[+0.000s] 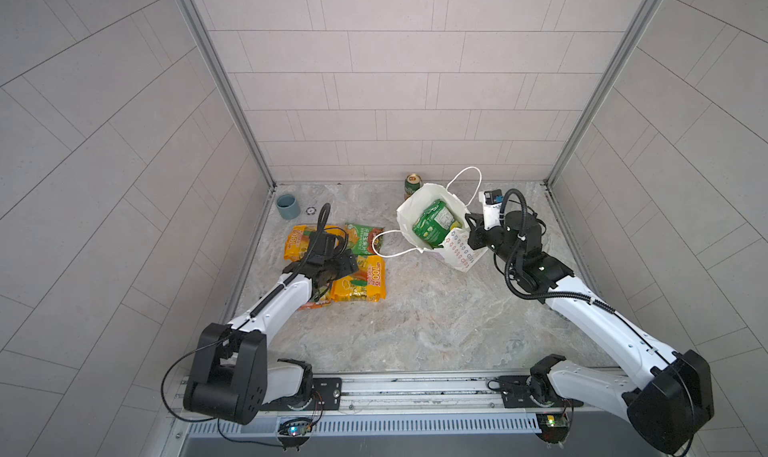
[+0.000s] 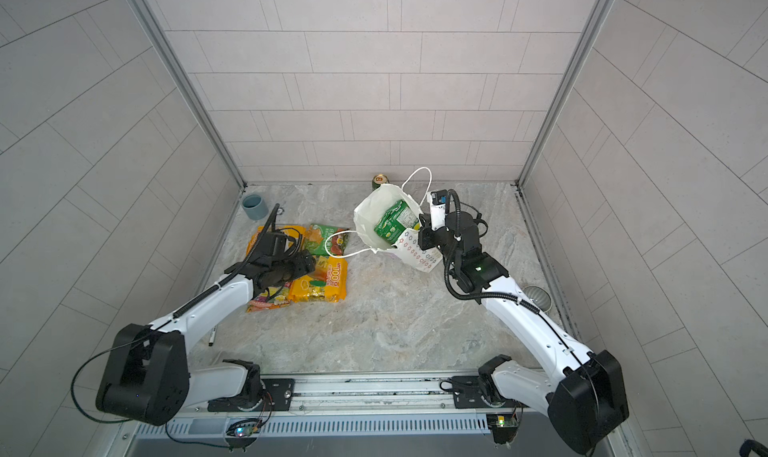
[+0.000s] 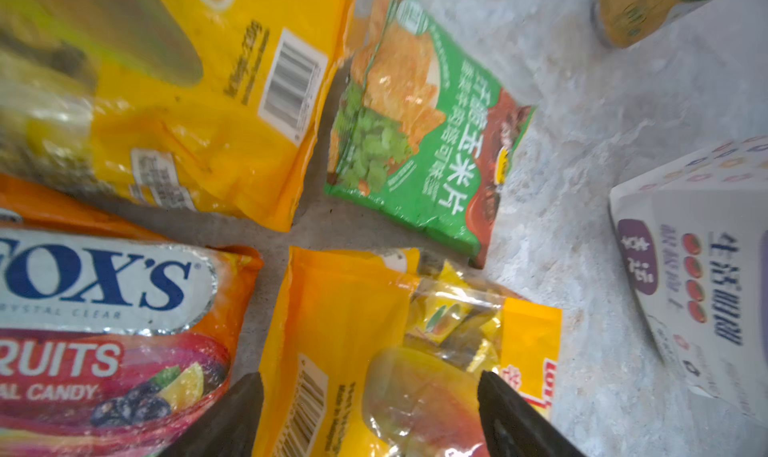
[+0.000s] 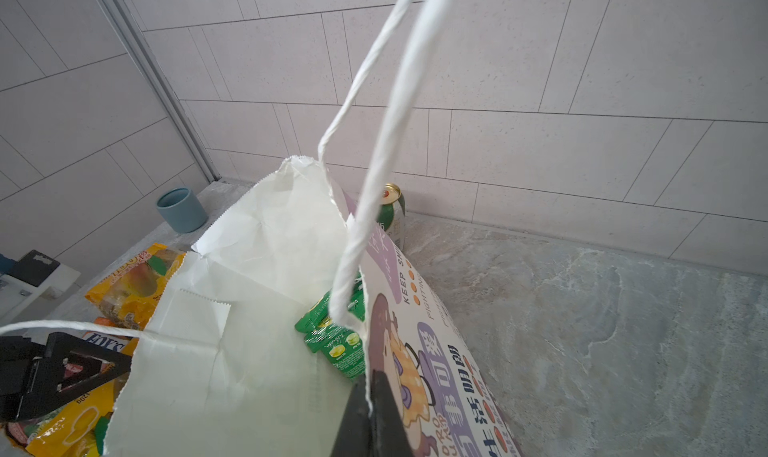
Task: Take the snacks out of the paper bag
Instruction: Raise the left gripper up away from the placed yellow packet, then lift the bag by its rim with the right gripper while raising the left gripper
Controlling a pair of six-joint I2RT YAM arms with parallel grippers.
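Grey marble tabletop (image 1: 415,322), tiled walls; far right, right gripper (image 4: 368,392) jaws clamped on the paper bag (image 1: 409,211) rim, green snacks (image 1: 432,224) inside; left gripper (image 3: 368,396) jaws apart over four snack packets (image 1: 361,284), left.

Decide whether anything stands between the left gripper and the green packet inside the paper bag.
Yes. Between the open left gripper and the green packet stand the paper bag's white side wall and a cord handle looping out over the table. From above, the bag's mouth gapes and nothing covers the packet.
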